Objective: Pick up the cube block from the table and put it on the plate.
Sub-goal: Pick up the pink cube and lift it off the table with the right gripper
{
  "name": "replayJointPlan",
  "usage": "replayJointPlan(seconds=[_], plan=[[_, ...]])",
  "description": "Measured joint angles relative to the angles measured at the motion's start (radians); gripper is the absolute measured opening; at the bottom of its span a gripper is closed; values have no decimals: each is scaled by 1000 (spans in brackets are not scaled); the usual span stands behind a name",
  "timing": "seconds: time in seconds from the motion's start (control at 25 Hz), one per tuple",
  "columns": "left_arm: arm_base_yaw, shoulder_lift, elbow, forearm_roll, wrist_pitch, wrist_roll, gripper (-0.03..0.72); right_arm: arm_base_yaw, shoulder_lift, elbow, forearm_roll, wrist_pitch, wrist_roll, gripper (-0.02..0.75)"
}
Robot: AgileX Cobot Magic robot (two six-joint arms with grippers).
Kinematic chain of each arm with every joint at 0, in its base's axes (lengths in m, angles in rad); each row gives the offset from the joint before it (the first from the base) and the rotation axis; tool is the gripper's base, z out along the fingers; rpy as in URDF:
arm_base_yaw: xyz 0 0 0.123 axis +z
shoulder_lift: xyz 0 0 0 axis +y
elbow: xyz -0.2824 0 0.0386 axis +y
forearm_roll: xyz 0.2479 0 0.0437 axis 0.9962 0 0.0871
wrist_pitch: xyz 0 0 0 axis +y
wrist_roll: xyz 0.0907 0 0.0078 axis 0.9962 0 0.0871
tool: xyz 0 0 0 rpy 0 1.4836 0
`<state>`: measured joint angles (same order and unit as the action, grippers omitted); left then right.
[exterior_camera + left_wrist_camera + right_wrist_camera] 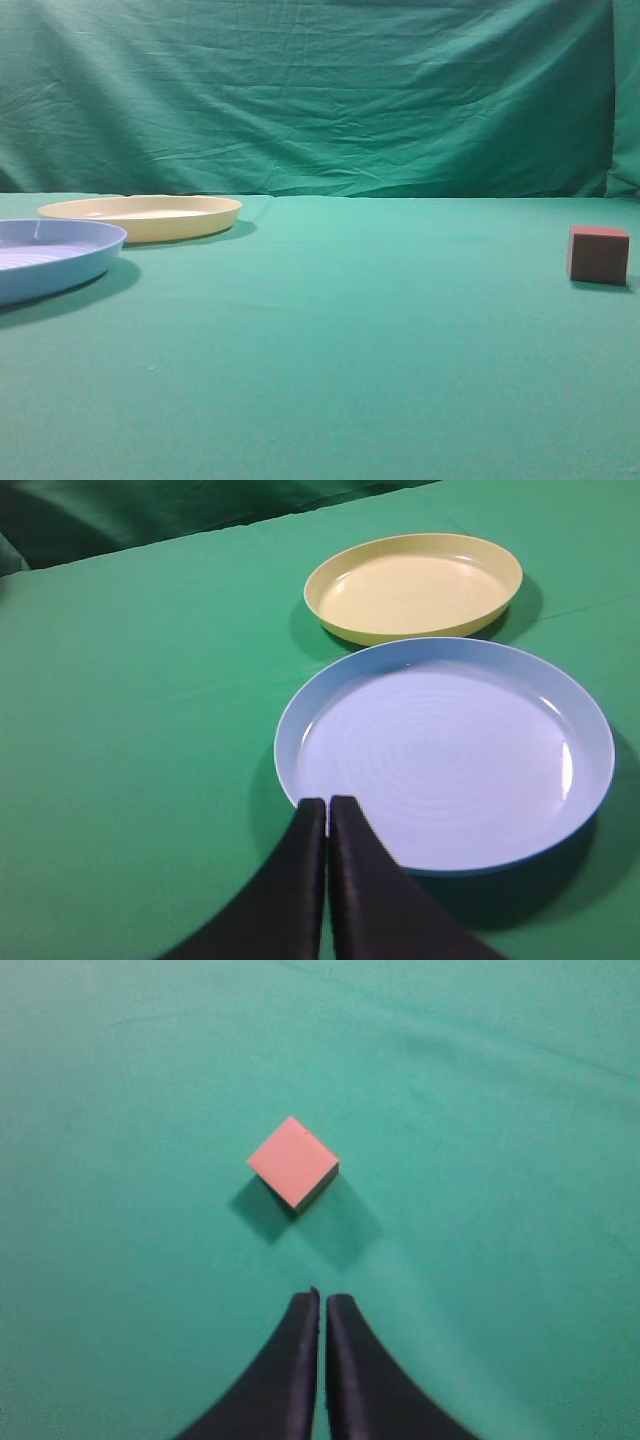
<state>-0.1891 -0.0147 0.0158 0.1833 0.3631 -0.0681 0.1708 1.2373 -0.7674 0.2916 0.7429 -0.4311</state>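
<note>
The cube block (598, 254) is a small reddish-brown cube on the green table (340, 350) at the far right. It also shows in the right wrist view (293, 1161), lying ahead of my right gripper (322, 1296), which is shut, empty and apart from it. The pale yellow plate (140, 216) lies at the back left and is empty; it also shows in the left wrist view (415, 587). My left gripper (327, 802) is shut and empty at the near rim of a light blue plate. Neither gripper shows in the exterior view.
The light blue plate (50, 257) lies at the left edge, in front of the yellow one, and is empty; the left wrist view (445, 750) shows it too. A green cloth backdrop (320, 90) hangs behind the table.
</note>
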Motion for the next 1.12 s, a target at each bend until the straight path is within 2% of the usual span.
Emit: replayJointPlan(seconds=[0.16,0.32,0.4,0.68,0.72,0.84,0.88,1.08,1.12], plan=[[0,0,0,0,0,0,0,31,110,-22,47,-6,-130,232],[0,0,0,0,0,0,0,75,188,-22,63,-77,-172,575],[0,0,0,0,0,0,0,83,225,-22,73,-140,-174,652],[0,0,0,0,0,0,0,86,355,-30,83,-272,-174,645],[0,0,0,0,0,0,0,86,370,-30,85,-283,-174,592],[0,0,0,0,0,0,0,86,417,-30,85,-324,-174,586],[0,0,0,0,0,0,0,86,428,-30,85,-333,-174,540],[0,0,0,0,0,0,0,86,477,-36,92,-368,-174,538],[0,0,0,0,0,0,0,86,482,-44,92,-368,-174,480]])
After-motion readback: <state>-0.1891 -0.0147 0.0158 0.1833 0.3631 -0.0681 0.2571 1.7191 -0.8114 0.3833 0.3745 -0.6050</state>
